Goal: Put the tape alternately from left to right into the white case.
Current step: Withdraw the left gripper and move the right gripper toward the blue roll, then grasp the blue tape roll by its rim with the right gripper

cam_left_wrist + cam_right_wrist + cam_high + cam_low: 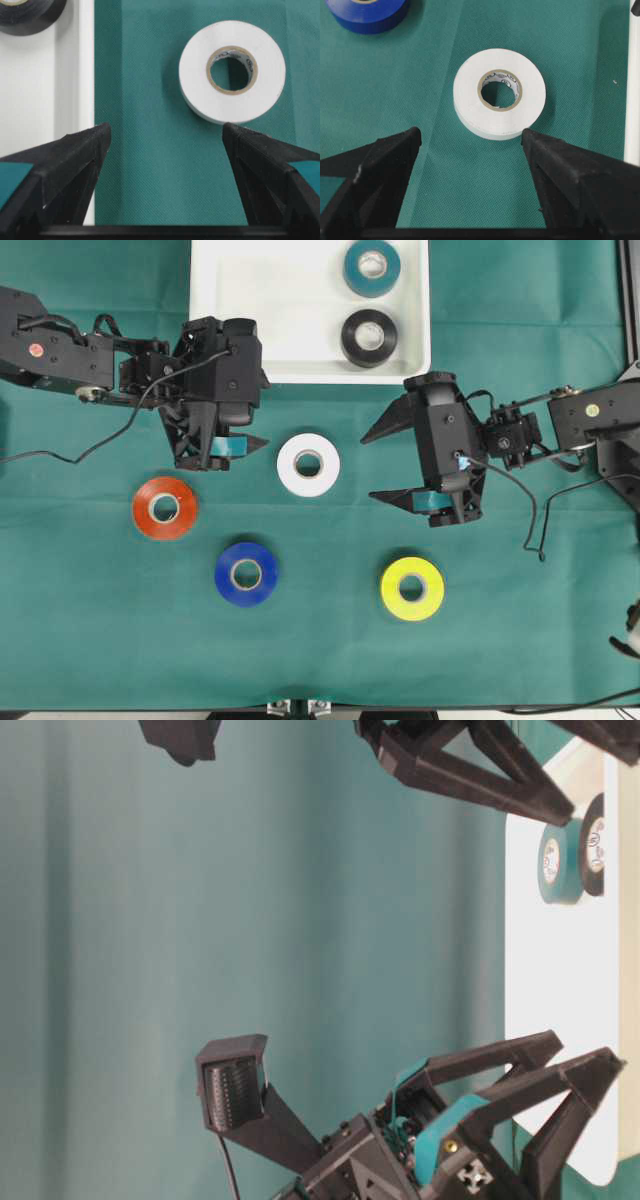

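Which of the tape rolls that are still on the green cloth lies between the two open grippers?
The white roll. It lies between the left gripper and the right gripper; the orange-red, blue and yellow rolls lie lower down.

Four cameras, one green table

One camera looks straight down from high up and sees the whole table (90, 640). One sits low by the table, turned on its side. Two ride close on the arms, looking out between the fingers. Both arm cameras see the white roll (232, 70), and the top one does too.
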Tool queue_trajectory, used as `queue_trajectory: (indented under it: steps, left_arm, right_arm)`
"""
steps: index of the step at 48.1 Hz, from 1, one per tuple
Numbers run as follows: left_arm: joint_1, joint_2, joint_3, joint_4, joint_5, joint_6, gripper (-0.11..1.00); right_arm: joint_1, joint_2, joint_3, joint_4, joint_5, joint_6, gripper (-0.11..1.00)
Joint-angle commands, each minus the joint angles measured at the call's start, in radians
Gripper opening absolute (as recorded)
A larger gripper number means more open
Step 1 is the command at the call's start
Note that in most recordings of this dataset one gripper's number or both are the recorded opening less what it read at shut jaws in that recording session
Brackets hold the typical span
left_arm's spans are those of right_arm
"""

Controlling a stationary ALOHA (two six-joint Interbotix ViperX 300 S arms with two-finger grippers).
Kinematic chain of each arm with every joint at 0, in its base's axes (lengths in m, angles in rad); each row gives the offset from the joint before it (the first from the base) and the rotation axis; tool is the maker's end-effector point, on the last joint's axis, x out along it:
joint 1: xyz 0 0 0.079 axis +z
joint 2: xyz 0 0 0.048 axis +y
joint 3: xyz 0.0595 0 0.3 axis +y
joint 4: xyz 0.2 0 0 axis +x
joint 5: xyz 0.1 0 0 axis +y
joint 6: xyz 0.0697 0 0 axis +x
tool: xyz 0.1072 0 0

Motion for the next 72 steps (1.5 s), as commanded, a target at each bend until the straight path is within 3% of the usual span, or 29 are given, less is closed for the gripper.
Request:
queue_trajectory:
  steps: [1,21,29,63,72]
  left_arm:
    - [-0.005,-0.018,-0.009,-0.002,-0.006,-0.002,0.75]
    - [-0.005,-0.018,0.005,-0.002,-0.006,-0.002,0.75]
    - [-0.005,-0.021,0.012,-0.002,-0.006,-0.002,0.75]
    - [-0.005,-0.04,0.064,-0.002,-0.006,-0.003,0.74]
    - [-0.005,-0.049,0.072,-0.002,-0.008,-0.005,0.74]
  right_arm:
    - [0.006,-0.011,-0.02,0.002,-0.008,0.0,0.88]
    - [0.051,0.052,-0.087,0.012,-0.071,0.032,0.88]
    - [0.058,0.112,-0.141,0.009,-0.064,0.072,0.88]
    - [0.132,0.344,-0.38,0.009,-0.025,0.081,0.88]
    - [0.132,0.423,-0.454,0.009,-0.002,0.124,0.88]
